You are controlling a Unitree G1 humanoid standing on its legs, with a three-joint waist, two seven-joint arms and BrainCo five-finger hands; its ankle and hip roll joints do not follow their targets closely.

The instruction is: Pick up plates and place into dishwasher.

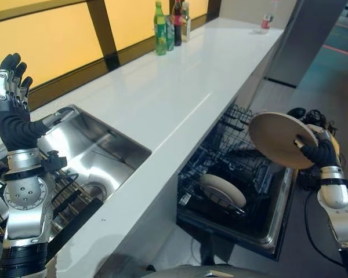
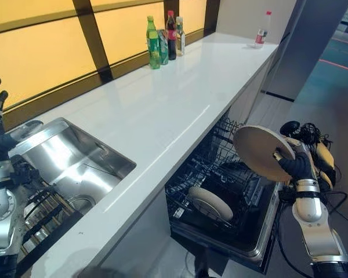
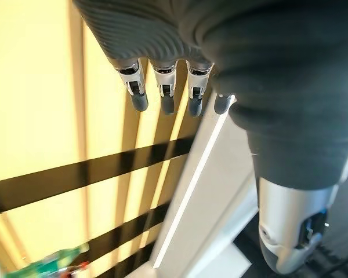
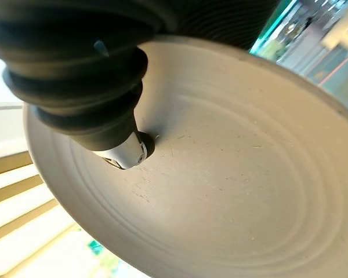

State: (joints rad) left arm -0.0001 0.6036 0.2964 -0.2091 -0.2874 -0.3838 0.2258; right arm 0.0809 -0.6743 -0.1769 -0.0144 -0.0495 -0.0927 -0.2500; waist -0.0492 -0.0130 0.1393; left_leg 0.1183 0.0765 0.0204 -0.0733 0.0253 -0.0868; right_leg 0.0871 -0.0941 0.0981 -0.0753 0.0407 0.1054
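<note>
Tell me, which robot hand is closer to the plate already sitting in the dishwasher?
Right. The right hand holds another plate just above the open dishwasher rack, near the racked plate. The left hand is raised by the sink, far across the counter.

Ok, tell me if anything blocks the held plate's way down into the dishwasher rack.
Nothing visible does. The right hand holds the plate above the open rack; another plate already stands in it, lower and nearer the counter.
</note>
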